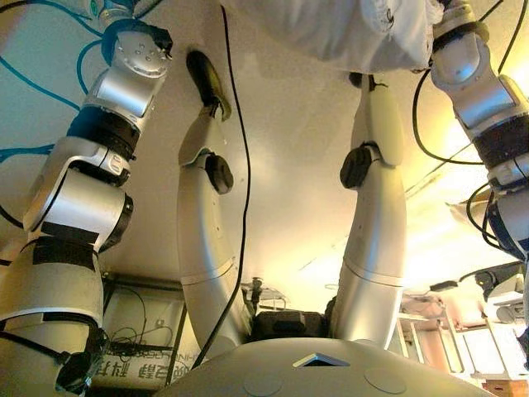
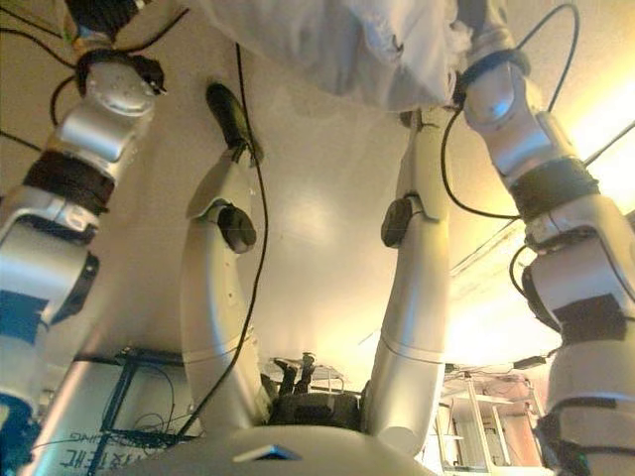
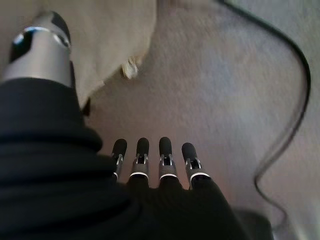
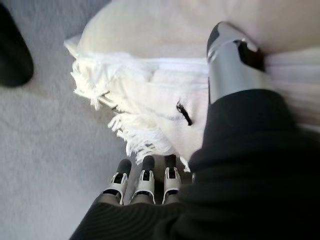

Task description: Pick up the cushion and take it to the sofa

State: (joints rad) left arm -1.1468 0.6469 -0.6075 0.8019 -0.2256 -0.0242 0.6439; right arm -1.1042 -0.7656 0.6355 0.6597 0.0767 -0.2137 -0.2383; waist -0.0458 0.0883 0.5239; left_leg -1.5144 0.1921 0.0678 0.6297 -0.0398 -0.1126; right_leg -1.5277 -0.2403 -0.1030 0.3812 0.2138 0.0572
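A: Where do we find the cushion [image 4: 165, 95]?

B: It lies on the grey carpet floor [image 4: 45, 150], at the top edge of both eye views, so we see only its lower part there. In the right wrist view it is a cream cushion with a fringed edge and a small dark zip pull.

A: And our right hand [image 4: 220, 65]?

B: The thumb lies against the cushion's top face, and the straight fingers [image 4: 146, 177] point at the fringe. Whether the fingertips touch the fabric or slip under it, we cannot tell; the dark cover hides the palm. Nothing is curled round the cloth, so we read the hand as open.

A: The left hand [image 3: 150, 165]?

B: Its fingers are straight and spread over bare carpet, holding nothing. The thumb sits near a corner of the cushion [image 3: 120, 40], just beside it, but contact is hard to make out. A small pale tag or tassel at that corner is too blurred to name.

A: In the eye views?

B: Both hands are cut off past the top edge; only the arms show.
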